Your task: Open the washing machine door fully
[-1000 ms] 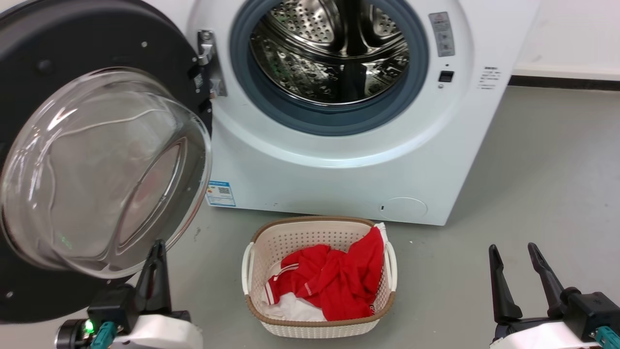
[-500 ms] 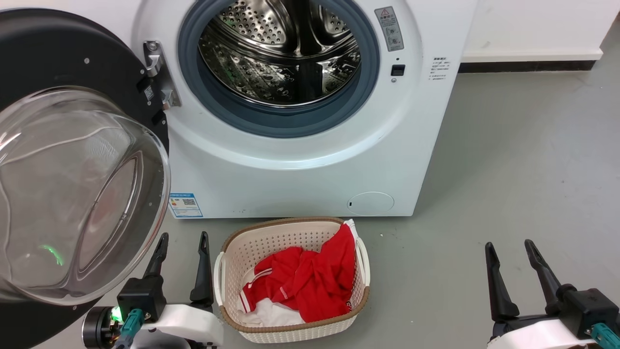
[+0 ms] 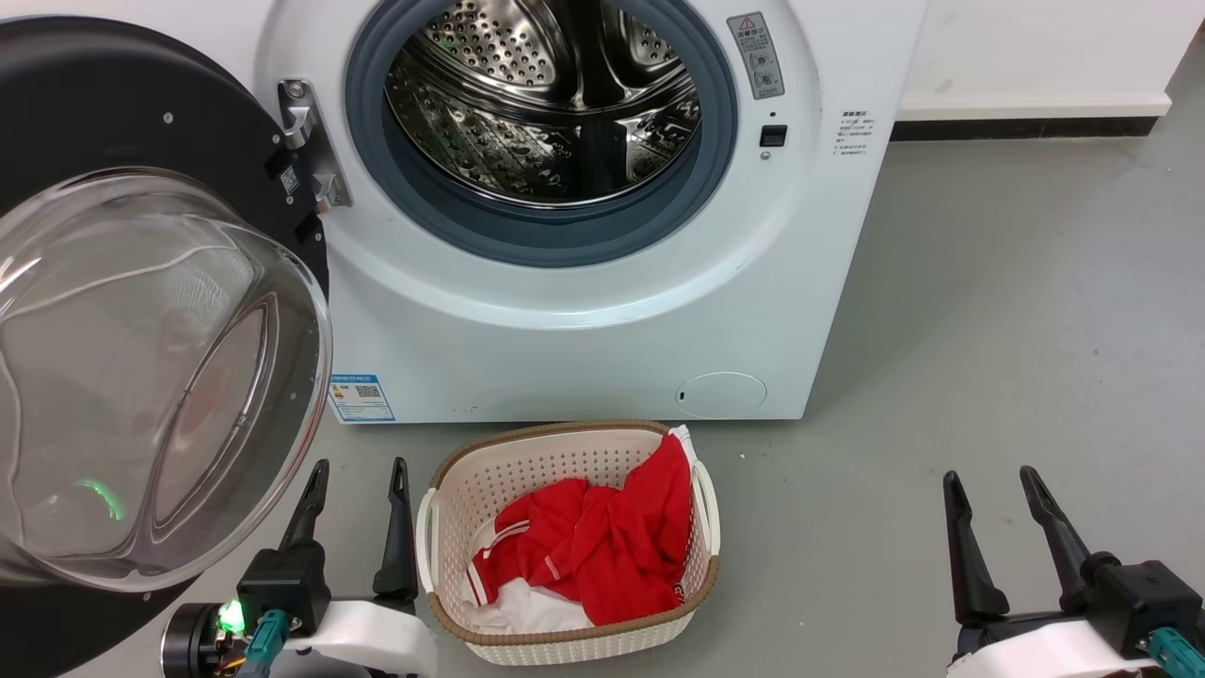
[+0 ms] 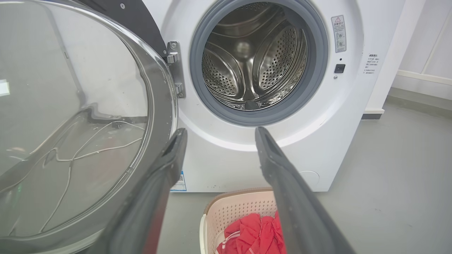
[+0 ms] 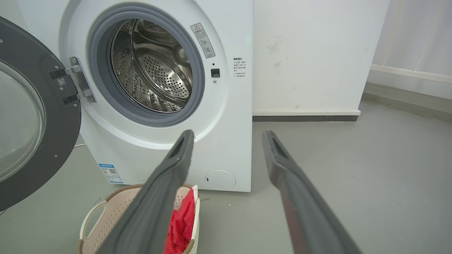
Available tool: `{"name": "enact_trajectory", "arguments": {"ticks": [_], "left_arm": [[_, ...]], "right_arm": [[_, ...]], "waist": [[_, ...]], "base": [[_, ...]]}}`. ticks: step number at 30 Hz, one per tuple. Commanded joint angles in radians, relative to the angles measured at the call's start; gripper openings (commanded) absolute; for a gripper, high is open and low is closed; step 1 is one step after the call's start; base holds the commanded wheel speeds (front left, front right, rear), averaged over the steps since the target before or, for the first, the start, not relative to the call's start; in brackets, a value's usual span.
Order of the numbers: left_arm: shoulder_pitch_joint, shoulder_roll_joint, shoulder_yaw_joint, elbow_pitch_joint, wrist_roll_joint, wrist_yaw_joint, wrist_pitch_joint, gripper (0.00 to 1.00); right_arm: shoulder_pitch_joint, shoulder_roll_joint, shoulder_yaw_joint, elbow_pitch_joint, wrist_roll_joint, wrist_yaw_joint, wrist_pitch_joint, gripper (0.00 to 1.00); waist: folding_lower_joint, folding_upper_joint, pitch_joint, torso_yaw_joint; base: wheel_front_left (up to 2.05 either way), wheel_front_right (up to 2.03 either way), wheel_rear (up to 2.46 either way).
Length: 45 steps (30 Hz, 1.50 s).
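The washing machine door (image 3: pixel 122 122), round glossy black with a clear domed glass bowl (image 3: pixel 141 377), stands swung wide open at the left of the white washer (image 3: pixel 584 348); it also shows in the left wrist view (image 4: pixel 70 116) and right wrist view (image 5: pixel 31 116). The steel drum (image 3: pixel 546 104) is exposed. My left gripper (image 3: pixel 361 468) is open and empty, low beside the door's glass bowl, apart from it. My right gripper (image 3: pixel 993 477) stands open and empty at the lower right, far from the door.
A beige laundry basket (image 3: pixel 565 452) with red and white clothes (image 3: pixel 593 546) sits on the grey floor (image 3: pixel 1017 311) in front of the washer, right next to my left gripper. A small round white service flap (image 3: pixel 721 395) is low on the washer. A white wall (image 3: pixel 1036 47) stands behind.
The camera shifted between the oldest frame and the half-second one, then held still. My left gripper, in front of the door bowl before, has drawn back a little toward me.
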Motion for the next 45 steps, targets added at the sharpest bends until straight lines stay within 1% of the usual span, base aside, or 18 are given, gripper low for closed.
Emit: {"name": "enact_trajectory", "arguments": {"ticks": [1, 26, 27, 30, 45], "left_arm": [[0.0, 0.004, 0.001, -0.002, -0.002, -0.001, -0.006, 1.0], [-0.003, 0.002, 0.011, -0.015, -0.001, -0.002, -0.006, 1.0], [-0.001, 0.002, 0.011, -0.012, -0.002, -0.001, -0.003, 0.0], [0.012, -0.006, 0.012, 0.017, -0.006, -0.001, 0.001, 0.0], [-0.012, -0.019, 0.056, 0.032, -0.294, -0.043, 0.077, 0.0]], "right_arm": [[-0.011, 0.002, 0.001, 0.003, 0.004, -0.001, -0.007, 1.0], [-0.02, 0.002, 0.006, 0.018, 0.005, -0.001, -0.011, 1.0], [-0.01, 0.0, 0.005, 0.019, 0.008, 0.0, -0.009, 0.0], [0.007, 0.0, 0.007, 0.045, 0.012, 0.0, -0.007, 0.0], [-0.038, -0.017, 0.009, 0.08, 0.331, 0.0, 0.038, 0.0]], "waist": [[0.0, 0.0, 0.002, 0.002], [0.0, 0.0, 0.014, 0.002], [0.0, 0.0, 0.014, 0.002], [0.0, 0.0, 0.015, 0.002], [0.0, 0.0, 0.013, 0.0]], "base": [[0.0, 0.0, 0.0], [0.0, 0.0, 0.0], [0.0, 0.0, 0.0], [0.0, 0.0, 0.0], [0.0, 0.0, 0.0]]}}
